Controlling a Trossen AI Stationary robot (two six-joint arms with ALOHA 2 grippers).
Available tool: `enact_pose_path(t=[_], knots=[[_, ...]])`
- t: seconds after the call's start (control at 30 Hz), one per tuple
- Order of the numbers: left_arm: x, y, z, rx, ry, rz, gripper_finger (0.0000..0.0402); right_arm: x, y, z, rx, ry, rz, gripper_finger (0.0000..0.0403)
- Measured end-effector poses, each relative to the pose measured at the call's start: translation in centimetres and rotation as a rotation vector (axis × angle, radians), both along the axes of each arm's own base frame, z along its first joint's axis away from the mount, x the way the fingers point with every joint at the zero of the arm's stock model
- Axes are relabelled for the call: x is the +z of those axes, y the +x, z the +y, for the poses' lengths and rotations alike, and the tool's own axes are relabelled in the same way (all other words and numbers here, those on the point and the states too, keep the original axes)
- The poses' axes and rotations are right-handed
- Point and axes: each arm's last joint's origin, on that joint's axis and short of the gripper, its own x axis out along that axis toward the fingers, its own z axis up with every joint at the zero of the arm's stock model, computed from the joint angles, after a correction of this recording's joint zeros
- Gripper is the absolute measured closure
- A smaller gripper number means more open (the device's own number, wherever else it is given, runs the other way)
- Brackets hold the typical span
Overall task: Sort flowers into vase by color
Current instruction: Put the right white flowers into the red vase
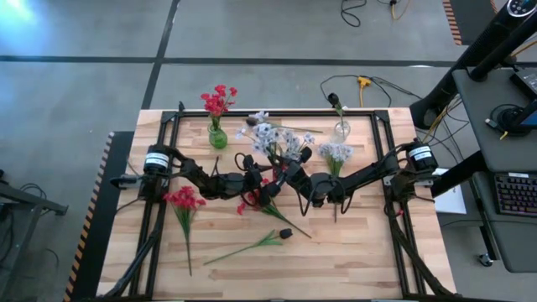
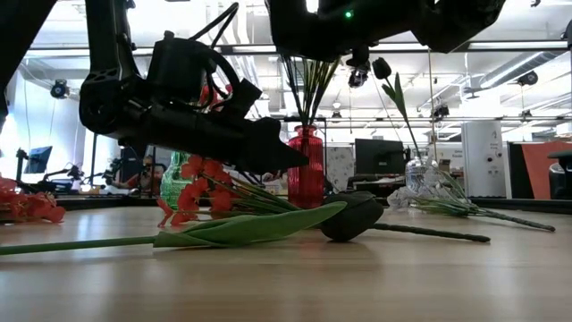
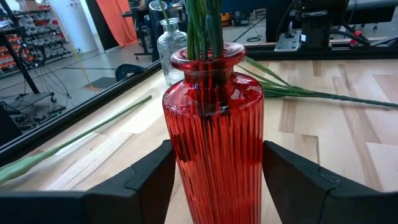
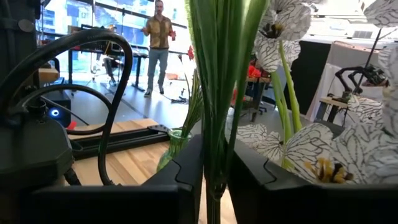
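Observation:
A red ribbed glass vase [image 3: 214,124] stands on the table's middle, with my left gripper [image 3: 214,180] shut around its body. A bunch of pale, dark-veined flowers [image 4: 283,25] stands upright with its green stems in that vase. My right gripper [image 4: 216,174] is shut on the stems above the vase. A green vase [image 1: 217,137] with red flowers stands at the far left. A clear vase [image 1: 341,128] with a dark bud stands at the far right. A red flower [image 1: 183,201] and a dark-budded flower [image 2: 353,215] lie flat on the table. My left gripper pinches the red vase's ribbed body [image 3: 177,149], below the shoulder, one finger on each side. The fingers come in level from the table's left. The vase stands upright with its base on the table. My right gripper pinches the bunched green stems [image 4: 214,124] between its fingers, below the blooms. The fingers come in about level from the table's right and lie across the stems. The stems stand upright with their lower ends in the red vase.
Another pale bunch [image 1: 336,153] lies near the clear vase. More red blooms [image 1: 252,201] lie beside my left gripper. A black frame rail [image 1: 277,113] runs along the table's far edge. Bare wood [image 1: 352,252] lies toward the near edge. A person stands in the room beyond.

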Motion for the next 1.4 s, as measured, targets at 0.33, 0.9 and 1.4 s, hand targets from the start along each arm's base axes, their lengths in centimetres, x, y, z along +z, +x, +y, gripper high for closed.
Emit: enact_pose_path(t=[0.33, 0.9, 1.4], knots=[[0.0, 0.0, 0.0, -0.001, 0.000, 0.002, 0.0189, 0.0, 0.0, 0.0, 0.000, 0.000, 0.000, 0.0308], [0.0, 0.0, 0.0, 0.000, 0.000, 0.006, 0.0189, 0.1, -0.1, 0.4, -0.015, 0.006, -0.003, 0.0270], [-0.1, 0.0, 0.0, 0.001, 0.000, 0.007, 0.0189, 0.1, -0.3, 1.4, -0.011, 0.009, -0.002, 0.0234]])
